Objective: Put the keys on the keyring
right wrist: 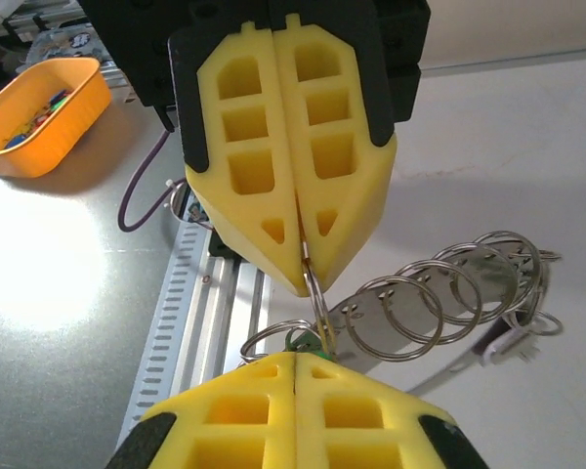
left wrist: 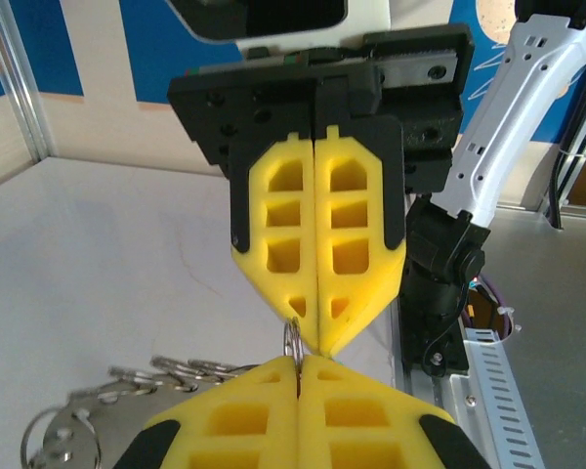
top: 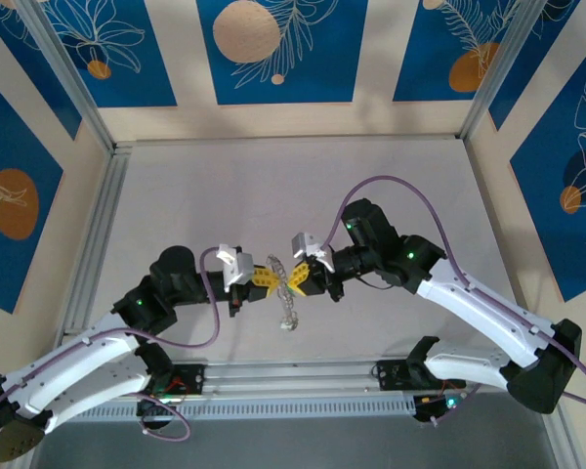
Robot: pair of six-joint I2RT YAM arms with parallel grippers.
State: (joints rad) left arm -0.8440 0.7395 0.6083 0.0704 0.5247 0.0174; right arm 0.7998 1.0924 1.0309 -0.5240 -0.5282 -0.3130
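Top external view: two robot arms meet tip to tip over the middle of the grey table [top: 176,195]. The left gripper [top: 265,278] and right gripper [top: 296,281], both w/ yellow fingers, almost touch. A chain of rings [top: 289,315] trails from the spot btwn them.

Right wrist view: the left gripper's jaws are closed, pinching the thin wire of the keyring [right wrist: 315,298]. The right gripper's jaws are closed too, seemingly on the green key [right wrist: 308,342], which peeps out at their tip, touching the ring. A pale tag [right wrist: 508,342] ends the chain.

Step in hand, prob.: threading key onto ring. To do it well, hold the ring steady, line the key's hole up w/ the wire end, feed slowly, and don't tug the chain.
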